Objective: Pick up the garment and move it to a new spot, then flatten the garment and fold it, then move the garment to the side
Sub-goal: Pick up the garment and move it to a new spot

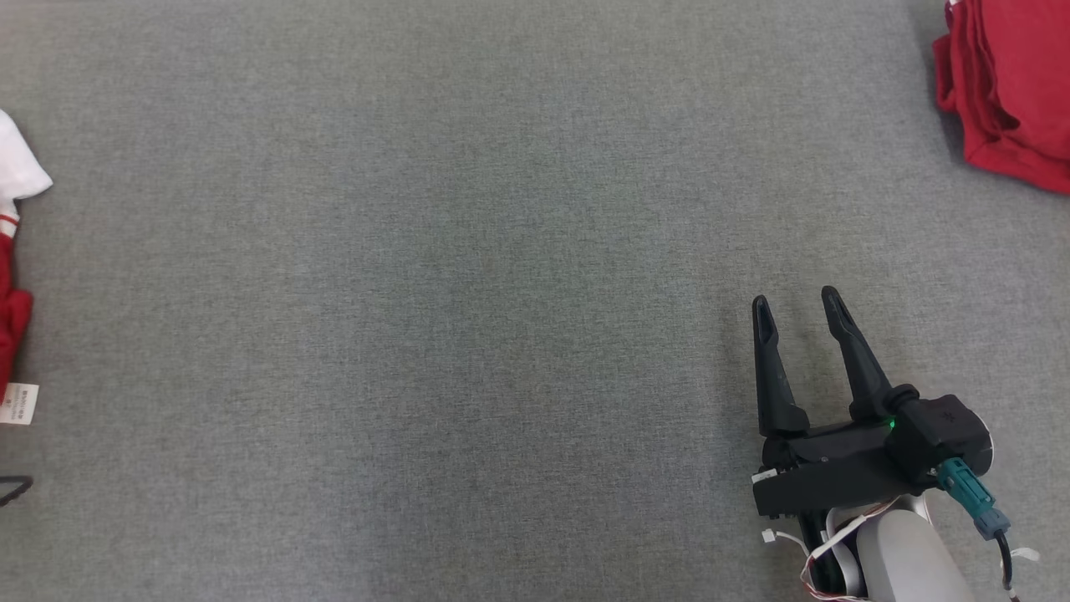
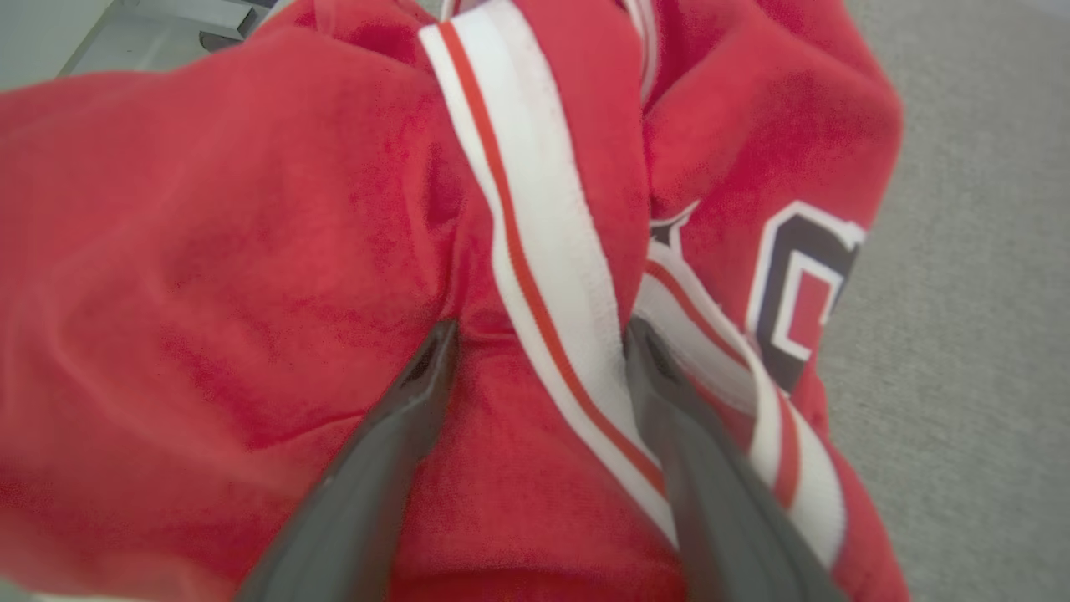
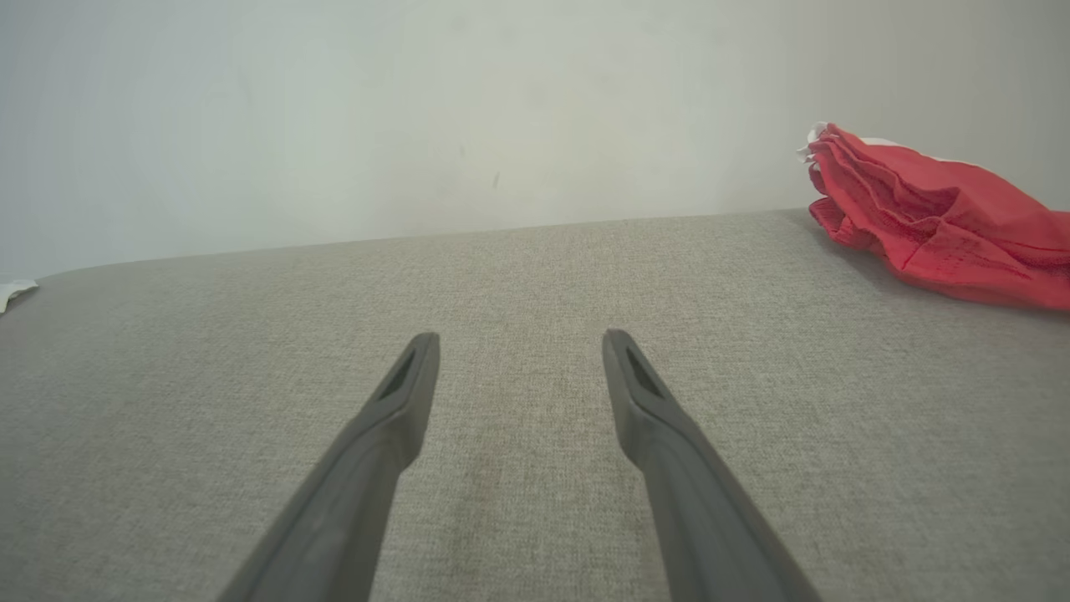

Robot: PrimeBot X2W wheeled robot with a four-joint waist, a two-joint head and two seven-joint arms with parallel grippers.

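The garment (image 2: pixel 209 251) is red fleece with white and red striped bands and a dark-edged letter patch. It lies crumpled close under my left gripper (image 2: pixel 543 330), which is open, its fingertips resting against the fabric with a striped band between them. In the head view a slice of this garment (image 1: pixel 12 326), red and white with a label, shows at the left edge. My right gripper (image 1: pixel 795 298) is open and hovers low over bare grey cloth at the lower right, with nothing between its fingers (image 3: pixel 520 337).
A folded stack of red clothes (image 1: pixel 1007 84) lies at the far right corner, also in the right wrist view (image 3: pixel 945 221). The grey fabric table top (image 1: pixel 460 293) spreads wide between the two. A pale wall (image 3: pixel 418 125) stands behind the table.
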